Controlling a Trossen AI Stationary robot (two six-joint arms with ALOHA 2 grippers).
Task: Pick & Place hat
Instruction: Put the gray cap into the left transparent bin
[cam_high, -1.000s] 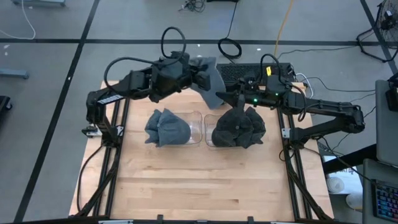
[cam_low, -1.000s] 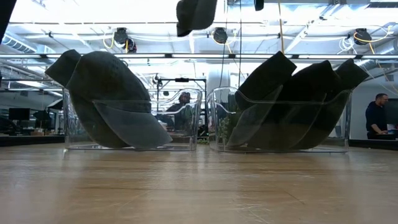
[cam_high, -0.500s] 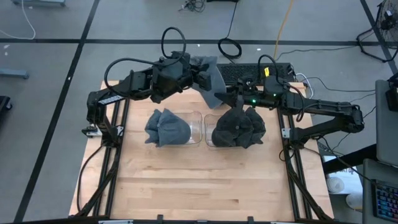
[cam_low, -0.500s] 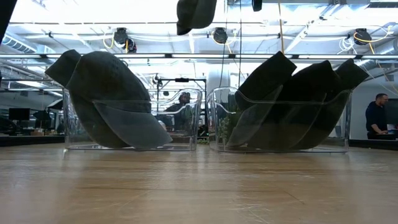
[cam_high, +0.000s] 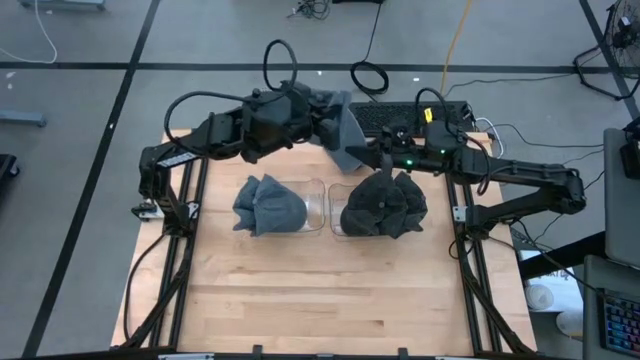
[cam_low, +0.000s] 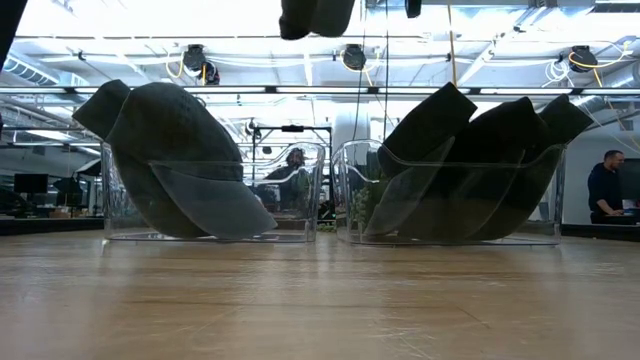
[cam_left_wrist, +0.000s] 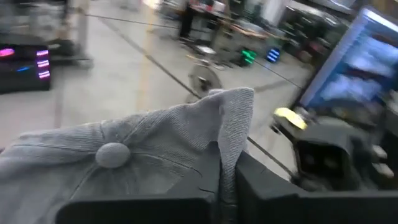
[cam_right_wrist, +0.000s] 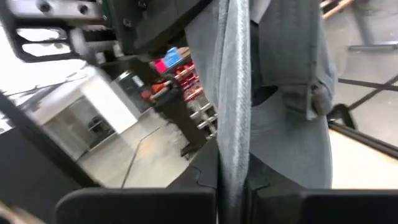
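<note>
High view, right gripper (cam_high: 352, 153) newly clamped, seemingly hat (cam_high: 340, 135)

- High view: even overhead light, soft faint shadows on the bench (cam_high: 320, 290).
- Low view: bright ceiling glare washes out the top; the hats (cam_low: 170, 150) stand dark against it; the near bench is soft.
- Left wrist view: the room is blurred, with smeared lights.
- Right wrist view: background blurred, with a blown-out white patch.

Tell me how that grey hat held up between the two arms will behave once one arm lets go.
Probably floppy: the grey hat hangs in soft folds between the left tool and right tool, both shut on it. Likely light: thin cloth pinched edge-on. It may swing or sag.
</note>
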